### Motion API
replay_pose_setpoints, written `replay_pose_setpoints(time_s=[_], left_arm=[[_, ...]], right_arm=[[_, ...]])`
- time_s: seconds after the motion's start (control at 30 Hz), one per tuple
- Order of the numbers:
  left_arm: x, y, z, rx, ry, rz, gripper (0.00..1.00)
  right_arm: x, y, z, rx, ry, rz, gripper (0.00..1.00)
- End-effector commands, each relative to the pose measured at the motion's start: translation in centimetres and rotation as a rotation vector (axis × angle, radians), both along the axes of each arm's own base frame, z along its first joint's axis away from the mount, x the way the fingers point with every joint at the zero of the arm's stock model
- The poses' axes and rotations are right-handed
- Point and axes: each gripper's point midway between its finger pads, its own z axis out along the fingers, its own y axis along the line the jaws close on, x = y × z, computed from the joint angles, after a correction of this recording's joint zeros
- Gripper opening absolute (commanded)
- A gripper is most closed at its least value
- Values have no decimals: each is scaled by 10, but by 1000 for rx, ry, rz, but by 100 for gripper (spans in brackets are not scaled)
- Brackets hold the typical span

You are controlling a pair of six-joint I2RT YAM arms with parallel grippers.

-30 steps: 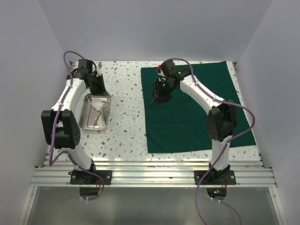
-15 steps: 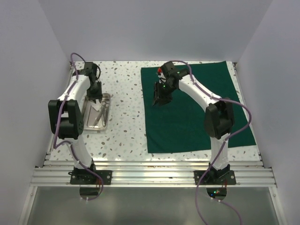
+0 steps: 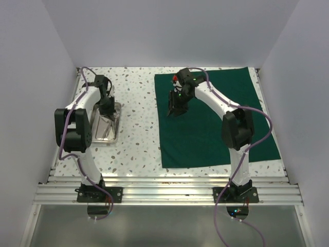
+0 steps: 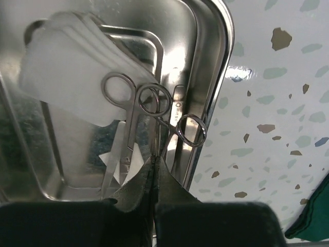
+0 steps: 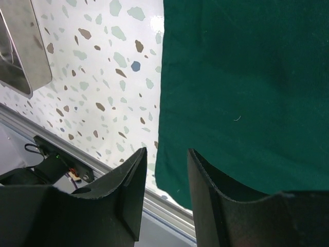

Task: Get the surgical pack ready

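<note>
- two arms, two jobs: the left gripper [image 4: 153, 167] is down in the steel tray [image 4: 216, 62] by the left edge of the worktop [image 3: 139, 134]. it is pinched tight at the shanks of the scissor-like instruments [image 4: 157, 121], though i cannot tell whether one is caught.
- white gauze [image 4: 67, 67] lies stacked in the tray, partly under the ring handles.
- the right gripper [image 5: 165, 154] hangs parted and empty over the left edge of the dark green drape [image 3: 216, 123], probably placed to take what comes over.
- the drape lies flat and matte across the worktop's right half.
</note>
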Motion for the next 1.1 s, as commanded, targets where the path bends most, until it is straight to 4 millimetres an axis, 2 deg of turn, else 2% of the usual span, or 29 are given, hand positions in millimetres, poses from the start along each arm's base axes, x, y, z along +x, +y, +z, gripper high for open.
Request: replay_pose_setpoints(time_s=[0.0,0.13,0.27,0.33,0.47,0.5,0.6,0.7,0.73,0.83,0.93,1.0,1.03,1.07], left_arm=[[-3,-16,0,-91,-12,-2,0],[-4,-26,-6,-145,-1,-12,0],[0,-28,-24,-156,23,-10,0],[2,-23,-34,-130,40,1,0],[12,-9,-41,-50,20,20,0],[12,2,-45,-43,32,47,0],[13,8,-49,-37,31,70,0],[13,9,-41,-37,4,72,0],[14,9,-31,-37,-24,72,0],[9,8,-19,-45,-40,76,0],[10,5,7,-65,-92,72,4],[15,4,22,-68,-125,76,12],[16,5,34,-66,-150,79,20],[19,7,42,-58,-172,82,23]], right_arm=[[5,6,15,41,-17,6,41],[4,5,14,40,-14,3,41],[5,6,14,42,-14,1,41],[4,7,15,44,-15,-1,41],[2,6,13,44,-6,1,41],[2,6,11,46,-1,-3,41],[0,7,10,52,7,-1,41],[-1,7,9,51,10,-1,41],[-1,6,8,48,11,-2,41],[-2,7,9,53,10,2,41],[3,11,5,65,4,-4,41],[5,18,-1,78,6,0,41],[12,26,-2,98,-19,-4,42],[11,36,-4,104,-27,7,43]])
